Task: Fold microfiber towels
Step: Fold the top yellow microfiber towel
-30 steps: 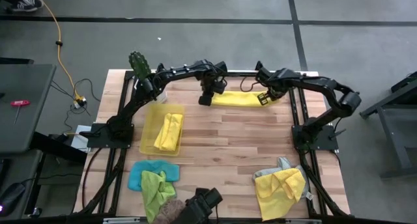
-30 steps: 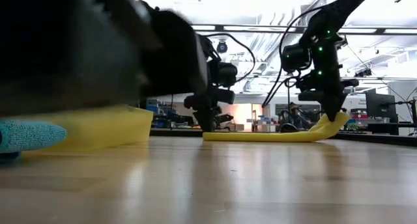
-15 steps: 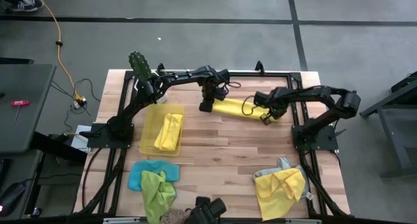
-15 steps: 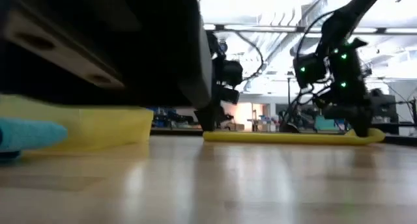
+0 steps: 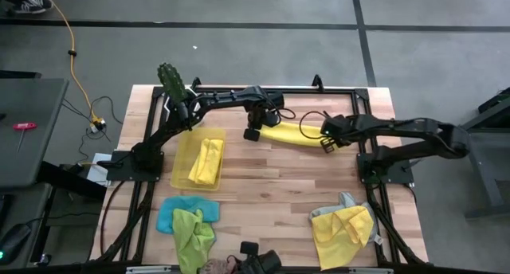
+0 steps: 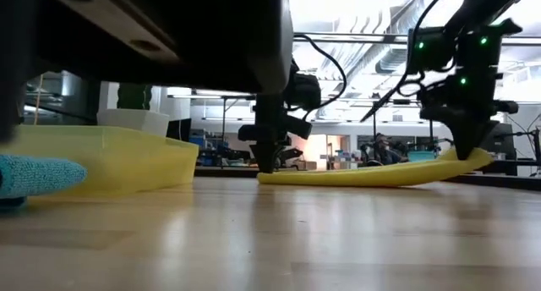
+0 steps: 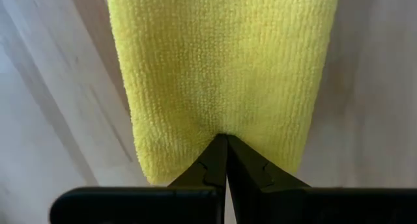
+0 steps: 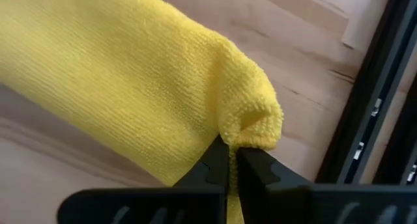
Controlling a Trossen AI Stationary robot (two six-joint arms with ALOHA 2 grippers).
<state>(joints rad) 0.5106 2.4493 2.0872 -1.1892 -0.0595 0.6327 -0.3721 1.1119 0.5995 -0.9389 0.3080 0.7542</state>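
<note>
Across the far side of the table (image 5: 271, 174), both arms have dragged the yellow towel (image 5: 296, 133) nearer since a sec ago; earlier it lay by the back edge, now it sits slightly further in, still folded into a strip. Left gripper (image 5: 252, 134) is pinched shut on one end, right gripper (image 5: 326, 142) pinched shut on the other, lifting that end slightly. Looks like mid-fold, w/ the next crease to come. One folded yellow towel already lies in the tray (image 5: 184, 158). Blue/green cloths (image 5: 187, 220) and a yellow/grey pile (image 5: 343, 226) wait at the near edge, unfolded. No readable labels or writing anywhere.
</note>
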